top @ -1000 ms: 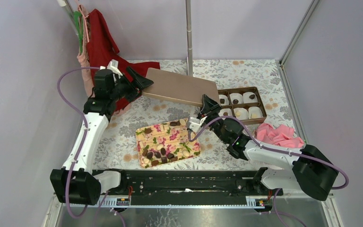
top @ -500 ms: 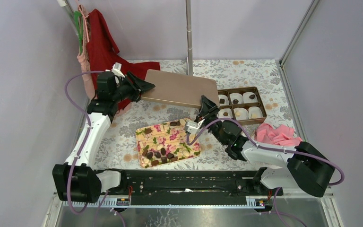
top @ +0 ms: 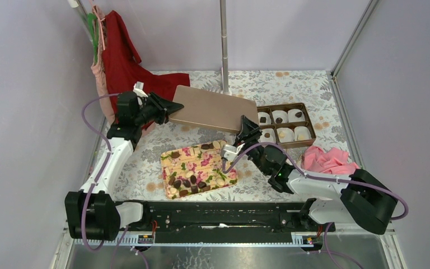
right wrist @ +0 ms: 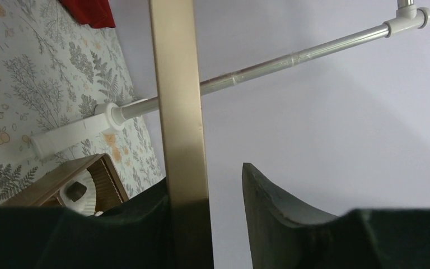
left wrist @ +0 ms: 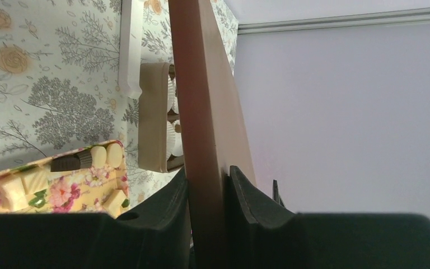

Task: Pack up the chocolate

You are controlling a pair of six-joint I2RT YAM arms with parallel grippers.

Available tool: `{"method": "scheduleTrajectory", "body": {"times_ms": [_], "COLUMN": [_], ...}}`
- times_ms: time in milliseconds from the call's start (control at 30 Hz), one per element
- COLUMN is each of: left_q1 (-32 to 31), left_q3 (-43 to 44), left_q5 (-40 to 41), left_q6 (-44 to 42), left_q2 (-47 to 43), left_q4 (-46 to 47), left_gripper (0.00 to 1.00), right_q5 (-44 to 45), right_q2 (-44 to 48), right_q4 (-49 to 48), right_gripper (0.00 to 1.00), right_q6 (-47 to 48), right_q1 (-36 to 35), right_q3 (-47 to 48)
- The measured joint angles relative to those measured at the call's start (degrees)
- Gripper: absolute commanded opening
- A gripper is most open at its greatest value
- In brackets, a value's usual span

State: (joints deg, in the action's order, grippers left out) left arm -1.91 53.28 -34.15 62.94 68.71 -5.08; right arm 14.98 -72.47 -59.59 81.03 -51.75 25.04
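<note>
Just left of the box [top: 312, 126], a flat tan lid [top: 213, 108] is held tilted above the bench [top: 145, 162], its right end close to the box's left end. The left hand [top: 171, 105] is clenched on the lid edge farthest from the box; the left wrist view shows both fingers [left wrist: 239, 188] pressed against the panel. The right hand [top: 246, 126] straddles the lid corner nearest the box but is released: in the right wrist view one finger lies against the lid [right wrist: 179, 112] and the other finger [right wrist: 263, 193] stands apart from it. The chocolate [top: 186, 182] lies mostly on the floral tray [top: 163, 162], near and to the left of the box; a few dark pieces [top: 297, 114] already sit in the far row of white paper cups [top: 302, 133] inside the box. Judged from this layout, the step in hand is lid handling, with support appearing to pass to the left hand alone, and the box is already filled, as every cup holds a piece. The next move calls for the right hand to back off the lid edge without dragging it, and for the left hand to keep the lid tilted and clear of the box opening.
</note>
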Motion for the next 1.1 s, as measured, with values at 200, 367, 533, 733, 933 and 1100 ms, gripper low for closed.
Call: {"method": "scheduleTrajectory", "body": {"times_ms": [200, 367, 533, 733, 933, 1100], "left_q1": [0.1, 0.1, 0.1, 0.1, 0.5, 0.5], "left_q3": [-4.8, -7.2, -9.9, -11.0, -11.0, -11.0], "left_q5": [-0.3, -0.1, 0.6, 2.1, 4.0, 4.2], "left_q6": [4.2, 7.3, 10.5, 13.3, 14.2, 15.7], "left_q2": [-1.3, -2.5, -2.6, -1.8, -0.5, 1.0], "left_q4": [6.0, 12.4, 20.1, 26.8, 30.2, 33.5], "left_gripper": [0.0, 0.0, 0.0, 0.0, 0.0, 0.0], "right_q5": [2.7, 4.9, 6.3, 8.0, 5.1, 0.1], "right_q2": [6.5, 11.5, 14.6, 15.1, 16.3, 14.2], "right_q4": [10.4, 25.6, 40.0, 52.3, 62.6, 66.8], "right_gripper": [0.73, 0.83, 0.93, 1.0, 1.0, 1.0], "right_q6": [-9.8, -22.8, -35.8, -48.1, -60.4, -69.8], "right_q1": [-0.2, -0.3, -0.3, 0.9, 11.6, 26.1], "right_q3": [0.3, 3.5, 6.1, 8.8, 12.1, 17.5]}}
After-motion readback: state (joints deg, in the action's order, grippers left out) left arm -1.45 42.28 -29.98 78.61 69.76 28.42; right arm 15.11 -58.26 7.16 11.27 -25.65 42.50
